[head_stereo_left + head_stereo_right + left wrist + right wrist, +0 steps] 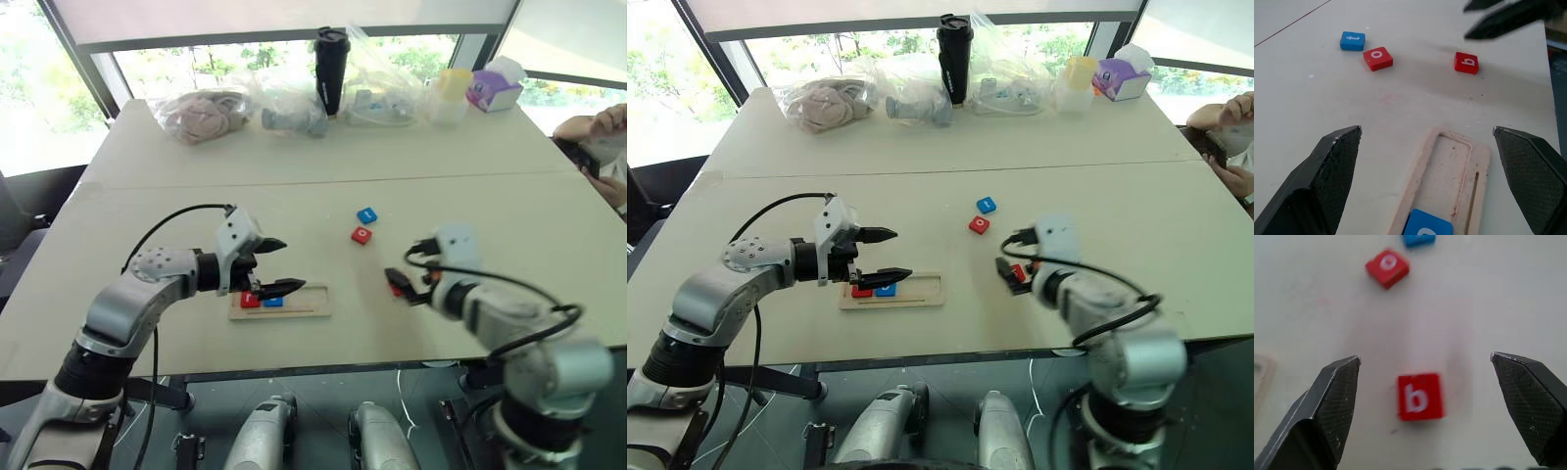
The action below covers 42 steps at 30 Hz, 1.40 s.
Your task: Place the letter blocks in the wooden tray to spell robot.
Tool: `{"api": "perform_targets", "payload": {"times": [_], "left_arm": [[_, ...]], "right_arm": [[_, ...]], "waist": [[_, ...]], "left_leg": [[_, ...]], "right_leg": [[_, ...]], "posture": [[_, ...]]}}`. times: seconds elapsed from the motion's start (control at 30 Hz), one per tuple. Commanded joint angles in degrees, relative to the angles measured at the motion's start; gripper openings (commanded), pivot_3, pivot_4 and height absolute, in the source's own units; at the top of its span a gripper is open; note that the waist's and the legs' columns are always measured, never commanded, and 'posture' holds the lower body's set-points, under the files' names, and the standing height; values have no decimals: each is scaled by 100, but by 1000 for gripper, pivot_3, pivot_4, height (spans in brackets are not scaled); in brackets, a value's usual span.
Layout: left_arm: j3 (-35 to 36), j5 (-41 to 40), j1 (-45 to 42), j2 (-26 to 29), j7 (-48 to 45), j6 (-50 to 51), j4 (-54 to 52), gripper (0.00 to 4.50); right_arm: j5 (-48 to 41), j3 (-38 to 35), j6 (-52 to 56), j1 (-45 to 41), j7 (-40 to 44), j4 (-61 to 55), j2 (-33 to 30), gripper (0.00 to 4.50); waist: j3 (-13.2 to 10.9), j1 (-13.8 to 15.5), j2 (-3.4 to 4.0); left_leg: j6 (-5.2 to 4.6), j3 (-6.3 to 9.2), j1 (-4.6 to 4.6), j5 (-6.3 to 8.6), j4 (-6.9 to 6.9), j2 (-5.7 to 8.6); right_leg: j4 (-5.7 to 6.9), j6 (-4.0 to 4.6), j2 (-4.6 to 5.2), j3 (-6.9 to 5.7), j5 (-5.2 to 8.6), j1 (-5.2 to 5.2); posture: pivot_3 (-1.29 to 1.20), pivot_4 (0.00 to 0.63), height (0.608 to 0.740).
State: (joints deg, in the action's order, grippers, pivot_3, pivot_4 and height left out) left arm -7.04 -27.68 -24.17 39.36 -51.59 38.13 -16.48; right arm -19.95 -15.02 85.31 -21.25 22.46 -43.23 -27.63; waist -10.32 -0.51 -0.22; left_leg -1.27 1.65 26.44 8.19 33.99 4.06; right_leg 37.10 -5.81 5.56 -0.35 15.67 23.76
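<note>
The wooden tray (304, 302) lies near the table's front edge. A red letter block (250, 300) and a blue one (273, 302) sit side by side at its left end. My left gripper (292, 264) hovers open just over that end, with nothing between its fingers. A red "b" block (1419, 396) lies flat on the table to the right of the tray. My right gripper (1425, 357) is open around it, both fingers well clear of its sides. Farther back lie a red "o" block (361, 235) and a blue "t" block (366, 214), loose on the table.
Along the table's far edge stand plastic bags (206, 113), a black tumbler (331, 69), a yellow-lidded tub (451, 93) and a purple tissue box (493, 88). A person's hands (598, 137) rest at the table's right edge.
</note>
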Motion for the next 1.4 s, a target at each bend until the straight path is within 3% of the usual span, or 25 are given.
{"api": "perform_targets", "payload": {"times": [0.03,0.13,0.2,0.4,0.83,0.97,1.1,1.27,1.4], "left_arm": [[259,-135,-16,227,-282,-42,-172,4500],[265,-168,-72,404,-539,-48,-165,4500],[264,-170,-139,585,-755,-45,-188,4500],[374,-339,-99,777,-852,184,-441,4500],[817,-602,486,960,-469,587,-1064,4500],[1089,-668,770,1183,-460,641,-1148,4500],[1309,-708,1083,1550,-713,561,-1172,4500],[1307,-765,1150,1824,-1045,414,-1164,4500],[1258,-608,1036,1882,-1135,257,-909,4500]], "right_arm": [[-458,-23,-2269,666,2166,355,-1262,4462],[-268,197,-3834,1120,3240,1437,-1968,4462],[108,732,-5074,991,3928,2614,-2264,4462],[646,1817,-6860,-56,5117,4695,-2318,4462],[1365,2706,-8397,-1301,5930,6946,-1769,4462],[1451,2756,-8578,-1552,6052,7339,-1687,3209],[1393,2705,-8484,-1555,6130,7250,-1678,1102],[1311,2602,-8290,-1529,6041,7120,-1633,1087],[896,2389,-7229,-1597,5733,6187,-1451,1087]], "waist": [[0,-3,-2],[-1,-20,-4],[-2,-51,-5],[-4,-37,-3],[-5,-12,-4],[-4,-20,-3],[-5,-18,-2],[-5,-9,-1],[-7,-18,3]], "left_leg": [[-6,4,-3,4,-4,-3],[-31,4,-8,7,-4,-4],[-37,-2,-8,9,6,-3],[-27,-5,-16,16,27,-5],[-25,-3,-14,17,23,-3],[-24,-3,-19,18,22,-3],[-23,-3,-18,18,17,-3],[-22,-3,-19,19,17,-3],[-21,-3,-16,19,15,-3]], "right_leg": [[-13,-1,-1,-8,2,-12],[-22,-11,0,-12,8,-26],[-24,-12,1,-6,7,-29],[-21,-10,5,-1,6,-39],[-11,-12,4,-2,4,-31],[-8,-12,4,-2,4,-32],[-7,-11,4,0,5,-28],[-7,-10,6,0,5,-29],[-3,-10,6,3,5,-21]], "posture": [[0,150,740],[0,150,740],[0,150,740],[0,150,740],[0,150,740],[0,150,740],[0,150,740],[0,150,740],[0,150,740]]}}
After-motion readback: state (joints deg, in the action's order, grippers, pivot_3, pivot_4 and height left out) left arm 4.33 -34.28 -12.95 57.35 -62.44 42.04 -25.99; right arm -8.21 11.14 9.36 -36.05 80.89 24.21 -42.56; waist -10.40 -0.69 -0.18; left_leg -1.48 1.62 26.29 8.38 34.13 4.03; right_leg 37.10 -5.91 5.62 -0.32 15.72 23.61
